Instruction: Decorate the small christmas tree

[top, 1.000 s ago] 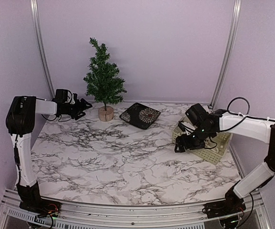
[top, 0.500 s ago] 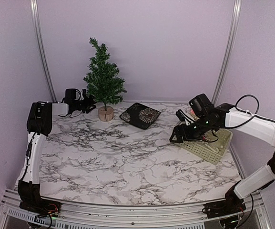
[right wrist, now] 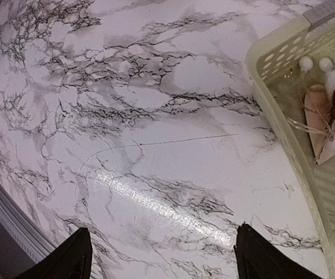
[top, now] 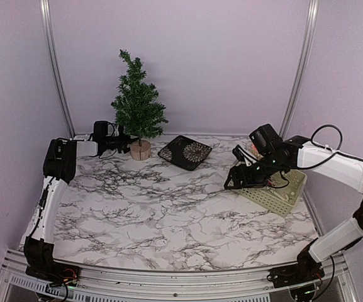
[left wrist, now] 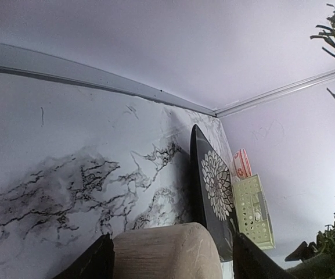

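Left gripper point(left wrist: 171, 258) sits low at the back of the table, with its two fingers apart and the round wood base point(top: 140, 150) of the small christmas tree point(top: 137, 104) between them. One finger looks like it touches the wood. I cannot tell if it is squeezing. The tree stands up straight in the back left part of the table, close to the wall.

Right gripper point(right wrist: 161, 256) is wide apart too, with nothing in it. It hangs over the table just beside the yellow basket point(right wrist: 272, 52). A little heart toy point(right wrist: 324, 125) with white balls lies inside the basket.

The tree is tall and thin and its base is small. If the left gripper pushes sideways or grabs crooked, I think the tree could tip over. It could also slide into the dark flower plate point(top: 185, 152), which lies just beside the base. The right gripper is close to the basket rim, so a low move could bump the basket and shove it.

The table point(top: 156, 214) is white with gray marble lines and looks smooth and shiny, so things may slip on it. The walls point(top: 212, 63) are light purple, with silver metal posts point(top: 54, 69) going up.
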### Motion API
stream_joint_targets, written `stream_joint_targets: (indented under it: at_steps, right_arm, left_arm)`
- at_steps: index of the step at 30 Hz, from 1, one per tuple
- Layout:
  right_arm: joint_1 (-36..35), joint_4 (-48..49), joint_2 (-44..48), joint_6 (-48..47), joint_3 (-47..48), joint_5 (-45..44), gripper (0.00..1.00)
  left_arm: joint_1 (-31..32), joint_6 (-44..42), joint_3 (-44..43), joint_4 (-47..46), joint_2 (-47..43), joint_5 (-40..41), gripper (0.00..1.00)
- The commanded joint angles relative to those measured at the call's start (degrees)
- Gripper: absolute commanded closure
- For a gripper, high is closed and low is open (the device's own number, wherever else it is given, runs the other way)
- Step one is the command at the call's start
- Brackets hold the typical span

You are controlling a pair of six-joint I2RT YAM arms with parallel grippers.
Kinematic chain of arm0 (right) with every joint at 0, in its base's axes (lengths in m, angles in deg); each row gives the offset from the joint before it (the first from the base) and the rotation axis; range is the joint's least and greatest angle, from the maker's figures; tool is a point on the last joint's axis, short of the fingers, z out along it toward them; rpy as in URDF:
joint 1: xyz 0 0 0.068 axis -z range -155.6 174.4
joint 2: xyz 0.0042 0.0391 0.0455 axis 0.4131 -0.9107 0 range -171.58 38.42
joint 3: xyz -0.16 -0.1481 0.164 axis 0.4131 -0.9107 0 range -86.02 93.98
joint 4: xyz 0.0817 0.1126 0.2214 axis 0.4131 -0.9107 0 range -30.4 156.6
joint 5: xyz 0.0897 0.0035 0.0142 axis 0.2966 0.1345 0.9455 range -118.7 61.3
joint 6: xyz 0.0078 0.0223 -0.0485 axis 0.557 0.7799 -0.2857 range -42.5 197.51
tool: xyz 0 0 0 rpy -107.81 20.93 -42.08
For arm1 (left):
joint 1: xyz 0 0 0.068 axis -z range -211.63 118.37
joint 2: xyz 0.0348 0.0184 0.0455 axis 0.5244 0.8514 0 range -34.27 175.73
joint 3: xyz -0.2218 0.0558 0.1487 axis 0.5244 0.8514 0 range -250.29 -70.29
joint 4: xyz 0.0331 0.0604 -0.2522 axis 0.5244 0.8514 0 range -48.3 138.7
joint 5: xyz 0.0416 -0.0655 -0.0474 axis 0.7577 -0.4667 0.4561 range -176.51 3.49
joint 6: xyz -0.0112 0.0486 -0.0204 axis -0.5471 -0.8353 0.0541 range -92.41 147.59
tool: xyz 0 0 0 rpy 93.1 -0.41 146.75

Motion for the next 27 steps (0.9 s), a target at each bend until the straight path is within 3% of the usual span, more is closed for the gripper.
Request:
stream_joint_targets:
  at_steps: [1, 15, 27]
  right_arm:
    - [0.1, -1.5, 1.68, 0.36, 2.0, -0.13, 0.17]
    - [0.1, 1.77, 4.0, 1.55, -0.92, 1.6, 0.16]
    - [0.07, 9.31, 2.56, 4.91, -2.95, 5.45, 0.16]
  left_arm:
    - [0.66, 0.11, 0.03, 0.78, 2.93, -6.1, 0.35]
    - [2.74, -13.23, 24.29, 2.0, -11.09, -8.36, 0.62]
    - [7.74, -24.23, 40.29, 5.42, -22.11, -8.63, 0.67]
